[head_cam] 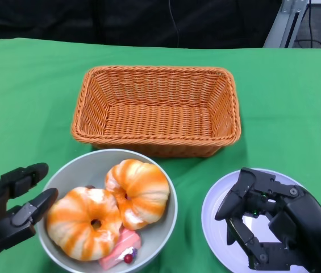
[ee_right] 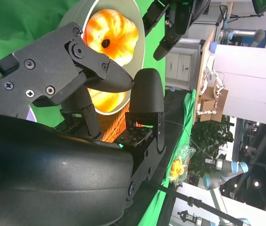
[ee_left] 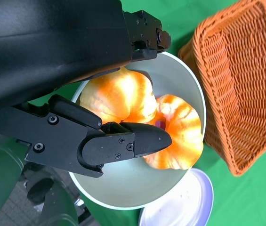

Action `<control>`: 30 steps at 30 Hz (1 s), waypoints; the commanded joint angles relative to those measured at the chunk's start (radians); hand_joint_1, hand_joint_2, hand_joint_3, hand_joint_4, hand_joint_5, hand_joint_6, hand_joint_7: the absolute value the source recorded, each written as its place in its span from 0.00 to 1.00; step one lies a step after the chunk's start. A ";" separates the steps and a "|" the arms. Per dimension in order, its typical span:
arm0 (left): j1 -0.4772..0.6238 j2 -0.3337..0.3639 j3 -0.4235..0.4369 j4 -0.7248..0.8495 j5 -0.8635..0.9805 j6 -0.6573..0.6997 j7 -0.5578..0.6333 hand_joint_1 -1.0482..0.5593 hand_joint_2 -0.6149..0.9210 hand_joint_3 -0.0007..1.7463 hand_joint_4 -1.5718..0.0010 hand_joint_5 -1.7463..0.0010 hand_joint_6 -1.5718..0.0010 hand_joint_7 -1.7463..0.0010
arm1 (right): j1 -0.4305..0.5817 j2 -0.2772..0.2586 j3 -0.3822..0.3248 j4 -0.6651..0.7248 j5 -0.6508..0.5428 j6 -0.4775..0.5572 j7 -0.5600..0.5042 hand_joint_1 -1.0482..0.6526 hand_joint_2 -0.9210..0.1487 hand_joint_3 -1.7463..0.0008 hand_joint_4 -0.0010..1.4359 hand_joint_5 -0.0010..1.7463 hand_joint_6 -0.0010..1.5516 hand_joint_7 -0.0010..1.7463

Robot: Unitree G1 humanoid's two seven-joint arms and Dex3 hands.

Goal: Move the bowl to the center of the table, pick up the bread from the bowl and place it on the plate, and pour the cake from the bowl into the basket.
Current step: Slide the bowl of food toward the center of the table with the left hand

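head view: bowl [head_cam: 63, 173] sits lower left, just in front of basket [head_cam: 155, 108], holding two breads [head_cam: 139, 190] and a cake [head_cam: 120, 250]. left hand [head_cam: 9, 210] spread beside rim, empty; right hand [head_cam: 274, 224] shut over plate [head_cam: 214, 207], empty. bread likely light, squashy; grasp around ring.

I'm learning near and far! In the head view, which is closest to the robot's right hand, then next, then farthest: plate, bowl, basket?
From the right hand:
1. Plate, directly under the hand.
2. Bowl, to its left.
3. Basket, farther back at the table's middle.
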 commanded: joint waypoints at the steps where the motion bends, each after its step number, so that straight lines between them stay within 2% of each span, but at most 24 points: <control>1: -0.012 0.010 -0.006 -0.011 -0.022 0.009 -0.015 0.24 1.00 0.32 0.99 0.99 1.00 1.00 | 0.001 -0.009 -0.005 -0.008 -0.004 -0.004 -0.005 0.53 0.32 0.39 0.51 0.95 0.45 0.77; 15: -0.012 -0.002 -0.030 -0.028 -0.059 0.021 -0.002 0.23 1.00 0.31 0.97 0.99 1.00 1.00 | -0.006 -0.006 0.005 -0.002 -0.012 -0.005 -0.007 0.53 0.32 0.39 0.50 0.95 0.45 0.76; 19: -0.013 0.012 -0.046 -0.034 -0.056 0.020 -0.018 0.24 1.00 0.33 0.98 0.99 1.00 1.00 | -0.004 -0.004 0.009 -0.008 -0.020 0.000 -0.011 0.53 0.31 0.40 0.49 0.95 0.45 0.76; 30: -0.023 0.023 -0.086 -0.056 -0.048 0.049 -0.005 0.23 1.00 0.29 0.97 0.99 1.00 1.00 | -0.003 -0.002 0.012 -0.011 -0.020 -0.004 -0.013 0.53 0.32 0.40 0.49 0.95 0.45 0.77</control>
